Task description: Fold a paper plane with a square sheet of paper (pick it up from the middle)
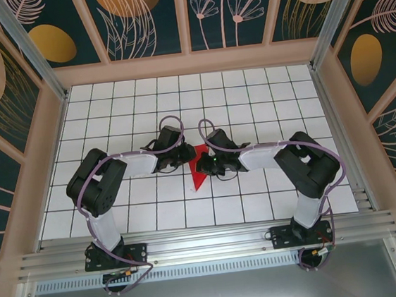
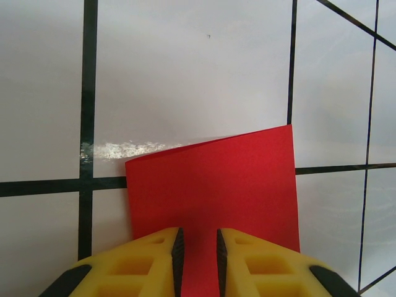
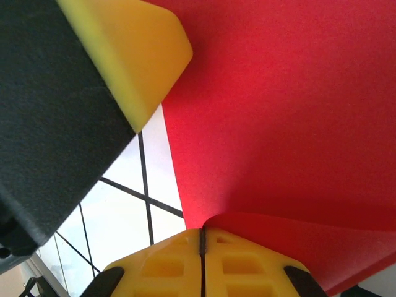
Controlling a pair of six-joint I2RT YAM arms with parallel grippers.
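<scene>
The red sheet of paper (image 1: 198,175) lies mid-table, folded to a narrow shape whose point faces the near edge. My left gripper (image 1: 186,154) is at its far left side. In the left wrist view the yellow jaws (image 2: 198,232) stand a narrow gap apart, tips down on the flat red paper (image 2: 216,179), nothing pinched between them. My right gripper (image 1: 207,163) is at the paper's right side. Its jaws (image 3: 202,232) are shut, and a curled flap of the red paper (image 3: 284,111) rises from their seam. The left gripper's finger (image 3: 133,55) shows close by.
The white grid table (image 1: 109,108) is boxed in by pink-framed walls on three sides. An aluminium rail (image 1: 208,243) with both arm bases runs along the near edge. Both arms bend inward, elbows out toward the side walls.
</scene>
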